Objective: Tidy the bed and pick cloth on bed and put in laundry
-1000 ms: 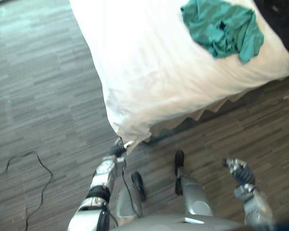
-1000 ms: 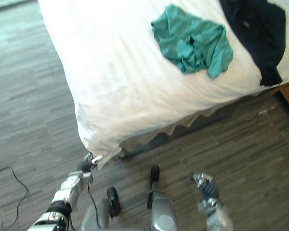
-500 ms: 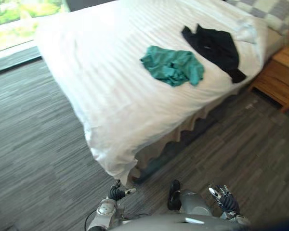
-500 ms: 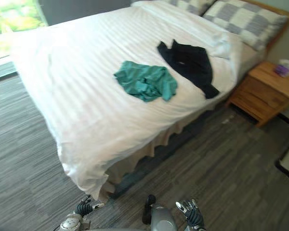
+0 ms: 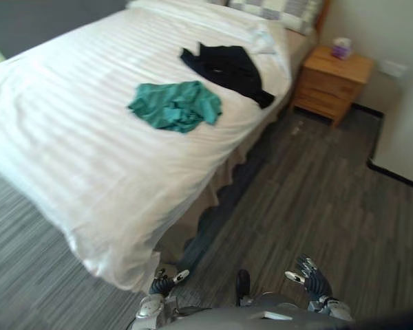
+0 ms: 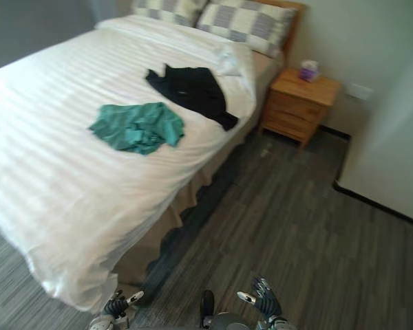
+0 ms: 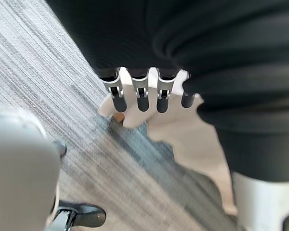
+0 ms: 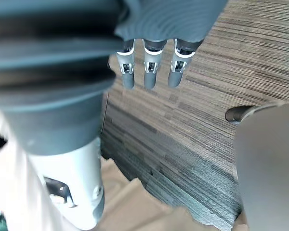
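A crumpled teal cloth (image 5: 175, 106) lies on the white bed (image 5: 69, 158), near its middle. Beyond it, toward the pillows, a black garment (image 5: 227, 67) is spread flat. Both cloths lie well away from my hands. My left hand (image 5: 164, 283) hangs low by the bed's near corner, just under the drooping sheet, with relaxed fingers (image 7: 138, 98) holding nothing. My right hand (image 5: 310, 278) hovers over the floor with its fingers (image 8: 149, 72) spread and empty.
Checked pillows (image 6: 241, 20) lie at the head of the bed. A wooden nightstand (image 5: 330, 79) with a small purple box (image 5: 341, 48) stands beside them. A white wall (image 5: 399, 117) closes the right side. Grey plank floor (image 5: 310, 199) runs along the bed's side.
The camera has swung up and toward the bed's head, bringing the pillows, nightstand and wall into view. The two cloths have not moved on the bed. Both hands stay low.
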You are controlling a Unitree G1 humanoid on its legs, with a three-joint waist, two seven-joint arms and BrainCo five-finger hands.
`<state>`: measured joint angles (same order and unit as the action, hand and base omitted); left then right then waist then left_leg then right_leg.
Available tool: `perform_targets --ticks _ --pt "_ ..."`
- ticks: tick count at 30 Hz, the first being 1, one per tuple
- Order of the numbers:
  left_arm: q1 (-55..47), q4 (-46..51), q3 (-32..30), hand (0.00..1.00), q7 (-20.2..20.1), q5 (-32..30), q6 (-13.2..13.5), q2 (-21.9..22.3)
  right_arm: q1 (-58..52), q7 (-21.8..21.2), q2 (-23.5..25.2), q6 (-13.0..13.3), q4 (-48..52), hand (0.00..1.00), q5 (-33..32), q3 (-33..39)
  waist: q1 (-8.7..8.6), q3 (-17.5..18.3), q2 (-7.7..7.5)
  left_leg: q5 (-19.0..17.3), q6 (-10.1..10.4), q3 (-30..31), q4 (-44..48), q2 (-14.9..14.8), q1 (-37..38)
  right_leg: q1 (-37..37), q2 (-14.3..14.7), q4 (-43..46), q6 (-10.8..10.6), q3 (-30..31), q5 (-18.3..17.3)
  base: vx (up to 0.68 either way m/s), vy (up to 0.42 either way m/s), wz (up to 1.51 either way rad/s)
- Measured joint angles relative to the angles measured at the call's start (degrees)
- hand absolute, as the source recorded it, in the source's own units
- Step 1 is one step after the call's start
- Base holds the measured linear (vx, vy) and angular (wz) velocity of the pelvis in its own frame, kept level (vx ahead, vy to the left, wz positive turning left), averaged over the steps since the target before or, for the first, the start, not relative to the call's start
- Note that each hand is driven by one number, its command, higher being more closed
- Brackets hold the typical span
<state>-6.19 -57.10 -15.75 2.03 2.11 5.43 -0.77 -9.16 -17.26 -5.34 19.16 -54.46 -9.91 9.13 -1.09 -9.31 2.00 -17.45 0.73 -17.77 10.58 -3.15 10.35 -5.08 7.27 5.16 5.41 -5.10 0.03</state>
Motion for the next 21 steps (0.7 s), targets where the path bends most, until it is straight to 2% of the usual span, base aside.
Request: perform_targets --ticks 2,3,5,6,7,8,9,10,11,14,16,17,19,21 --pt "-0.2 -0.4 -0.2 0.00 -1.6 1.7 1.2 -0.7 0.3 -0.1 0.1 0.0 -2.1 0.00 0.1 -0.4 1.43 1.1 -1.53 -0.1 -2.0 5.9 11.4 0.6 -4.8 2.2 0.0 -3.7 0.0 7.4 1.6 0.16 0.014 -1.60" --pt "-0.3 -0.5 -0.1 0.00 -2.0 1.8 2.1 -0.4 0.4 -0.1 0.1 -0.1 -3.1 0.00 0.1 0.0 1.35 1.1 -1.41 -0.8 -2.2 7.9 12.6 0.8 -5.3 2.9 0.1 -4.7 -0.3 10.0 1.8 0.10 -0.004 -1.26" --pt "-0.6 -0.7 1.2 0.00 -1.7 0.9 3.8 -0.3 0.2 1.0 -0.1 0.0 -4.7 0.00 0.1 1.6 0.75 1.3 -0.96 -1.6 -1.1 9.0 11.1 -0.1 -5.4 4.8 -0.6 -6.4 -0.7 12.2 2.1 0.10 0.095 -0.92" --pt "-0.6 -0.6 2.6 0.00 -1.4 0.2 5.4 -0.3 -0.4 3.5 0.2 -0.1 -5.4 0.00 0.1 2.5 -0.27 1.3 -0.82 -1.5 -0.8 8.9 8.1 -1.2 -5.2 6.1 -1.4 -7.3 -1.3 12.9 2.5 0.11 0.175 -0.54" --pt "-0.5 -0.6 3.1 0.00 -1.3 -0.2 6.3 -0.2 -0.9 4.9 0.2 -0.2 -5.3 0.00 -0.1 2.9 -0.48 1.5 -0.67 -1.0 -0.3 8.7 6.0 -1.6 -5.2 6.5 -1.7 -7.9 -1.6 13.5 2.5 0.05 0.196 -0.37" --pt "-0.3 -0.3 4.4 0.00 -1.2 -0.6 7.3 0.0 -1.4 6.5 0.1 -0.6 -5.0 0.00 -0.2 4.1 -1.00 1.9 0.23 2.3 0.7 8.5 0.6 -3.7 -5.1 6.4 -1.6 -8.4 -2.0 13.1 2.1 0.06 0.253 -0.45" --pt "0.5 -0.3 4.5 0.00 -1.6 0.2 7.2 0.2 -1.3 7.4 0.3 -1.7 -4.9 0.00 -1.5 5.6 -0.93 2.1 0.62 4.8 2.4 6.4 -1.4 -4.0 -3.9 6.6 -2.6 -8.1 -2.6 10.2 1.4 0.06 0.215 -0.48" --pt "0.5 -0.3 4.6 0.00 -1.8 1.3 7.2 0.2 -1.4 7.4 0.6 -2.1 -4.4 0.00 -2.2 6.2 -0.93 2.6 1.09 5.1 2.2 5.4 -2.7 -3.7 -3.4 7.0 -3.6 -8.1 -3.2 8.3 1.0 0.12 0.233 -0.50" --pt "0.6 -0.3 5.3 0.00 -2.0 2.8 6.7 -0.1 -2.0 7.3 1.2 -2.6 -3.6 0.00 -3.0 6.5 -0.89 2.5 0.48 5.0 2.1 4.1 -4.1 -2.9 -2.0 7.3 -4.8 -8.2 -4.5 6.5 1.9 0.14 0.216 -0.36" --pt "1.1 -0.4 6.5 0.00 -2.2 5.9 3.5 -0.6 -2.2 7.3 2.3 -3.5 -2.7 0.00 -2.8 6.6 -0.87 2.1 -0.09 5.0 1.9 2.3 -5.7 -2.0 0.9 7.7 -5.2 -7.2 -5.5 7.3 2.2 0.15 0.182 -0.30" --pt "0.9 -0.4 5.9 0.00 -2.1 6.0 2.2 -0.2 -1.9 8.0 2.7 -4.1 -2.4 0.00 -2.7 6.4 -0.76 1.8 -0.13 4.8 1.9 0.4 -5.4 -2.1 1.7 7.0 -5.6 -4.6 -5.1 4.9 0.2 0.10 0.084 -0.29" --pt "0.6 -0.2 5.4 0.00 -1.9 6.3 2.1 0.0 -1.9 8.7 2.8 -4.2 -1.7 0.00 -2.7 6.1 -0.47 1.8 -0.39 4.2 1.8 -0.6 -5.4 -2.2 2.6 5.7 -6.7 0.4 -4.9 1.0 -3.1 0.08 0.028 -0.14" --pt "0.2 -0.3 5.4 0.00 -1.7 7.7 1.5 0.1 -2.1 9.5 3.0 -4.2 -1.6 0.00 -2.7 5.9 0.08 1.8 -0.70 3.1 2.2 -0.6 -4.7 -2.3 3.7 4.0 -6.9 6.1 -5.2 -0.1 -6.0 0.09 0.015 -0.12" --pt "0.0 -0.4 5.3 0.00 -1.5 8.3 0.9 0.0 -1.9 10.8 2.9 -4.6 -1.7 0.00 -2.8 5.7 0.51 1.8 -0.70 2.7 2.4 -0.3 -4.0 -2.4 3.6 3.4 -6.9 7.7 -5.5 -0.1 -6.9 0.09 -0.016 -0.08"
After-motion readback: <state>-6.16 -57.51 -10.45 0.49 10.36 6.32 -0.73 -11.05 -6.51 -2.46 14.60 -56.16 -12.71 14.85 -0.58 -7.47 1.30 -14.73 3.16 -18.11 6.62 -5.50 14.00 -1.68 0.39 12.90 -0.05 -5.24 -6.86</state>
